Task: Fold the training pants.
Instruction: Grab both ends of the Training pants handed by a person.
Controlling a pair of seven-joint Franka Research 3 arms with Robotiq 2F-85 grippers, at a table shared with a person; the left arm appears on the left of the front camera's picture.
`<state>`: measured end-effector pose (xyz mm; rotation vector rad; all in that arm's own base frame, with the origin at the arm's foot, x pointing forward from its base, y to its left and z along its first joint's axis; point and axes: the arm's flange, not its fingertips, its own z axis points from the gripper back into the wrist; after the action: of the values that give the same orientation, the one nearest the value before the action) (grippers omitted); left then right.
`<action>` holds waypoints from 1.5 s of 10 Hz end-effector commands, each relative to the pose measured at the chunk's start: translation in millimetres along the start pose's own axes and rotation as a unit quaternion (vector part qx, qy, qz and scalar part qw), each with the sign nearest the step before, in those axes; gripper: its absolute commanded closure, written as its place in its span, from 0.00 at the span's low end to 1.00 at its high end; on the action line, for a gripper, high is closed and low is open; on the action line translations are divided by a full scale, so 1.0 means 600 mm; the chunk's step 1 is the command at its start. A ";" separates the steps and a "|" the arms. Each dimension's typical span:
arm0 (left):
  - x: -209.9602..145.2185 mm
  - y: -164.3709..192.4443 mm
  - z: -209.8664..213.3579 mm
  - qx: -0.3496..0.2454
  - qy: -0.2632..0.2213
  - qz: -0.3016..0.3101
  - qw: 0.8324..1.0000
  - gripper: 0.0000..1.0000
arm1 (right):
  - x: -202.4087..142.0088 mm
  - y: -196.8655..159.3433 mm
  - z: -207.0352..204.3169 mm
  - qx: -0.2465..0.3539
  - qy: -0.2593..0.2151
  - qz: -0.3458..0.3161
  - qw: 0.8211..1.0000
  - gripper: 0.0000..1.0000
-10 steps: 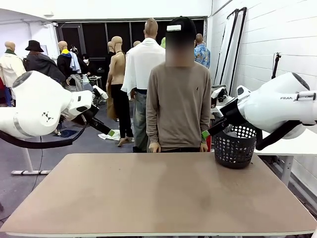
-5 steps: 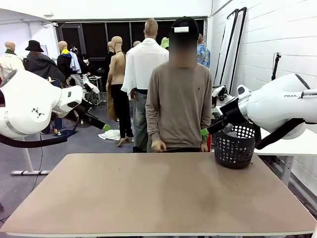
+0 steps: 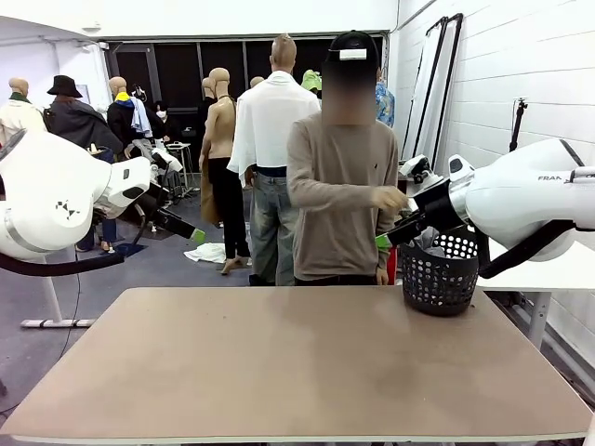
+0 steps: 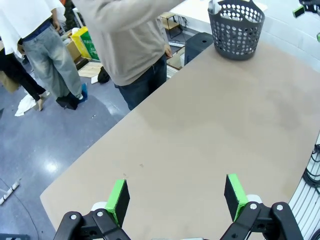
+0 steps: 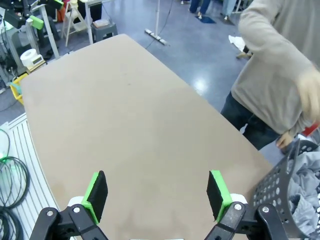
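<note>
Pre-fold stage by my read; table (image 3: 279, 372) bare, nothing laid out yet; training pants (image 5: 306, 196) look like grey wad inside basket (image 3: 439, 281) at far right corner; person's hand (image 3: 389, 198) reaching toward it; all bunched, so can't tell long axis or where waistband points; my left gripper (image 4: 176, 191) and right gripper (image 5: 156, 192) both wide open, empty, hovering above table; next move needs pants out and spread flat before I grab anything

The table (image 3: 279, 372) is tan, the holed basket (image 3: 440, 283) dark grey, the training pants (image 5: 307, 192) light grey.
</note>
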<state>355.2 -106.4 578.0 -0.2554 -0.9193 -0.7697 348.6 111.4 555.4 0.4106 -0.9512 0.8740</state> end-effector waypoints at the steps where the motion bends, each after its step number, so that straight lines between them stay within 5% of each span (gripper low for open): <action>1: 0.001 -0.005 -0.001 -0.004 0.004 -0.011 1.000 0.00 | 0.001 0.000 0.002 -0.002 0.000 0.001 1.000 0.00; 15: 0.001 -0.005 -0.001 -0.004 0.004 -0.011 1.000 0.00 | 0.001 0.000 0.002 -0.002 0.000 0.001 1.000 0.00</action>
<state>353.3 -110.6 578.0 -0.2516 -0.9146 -0.7824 348.0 111.2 556.4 0.4083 -0.9534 0.8745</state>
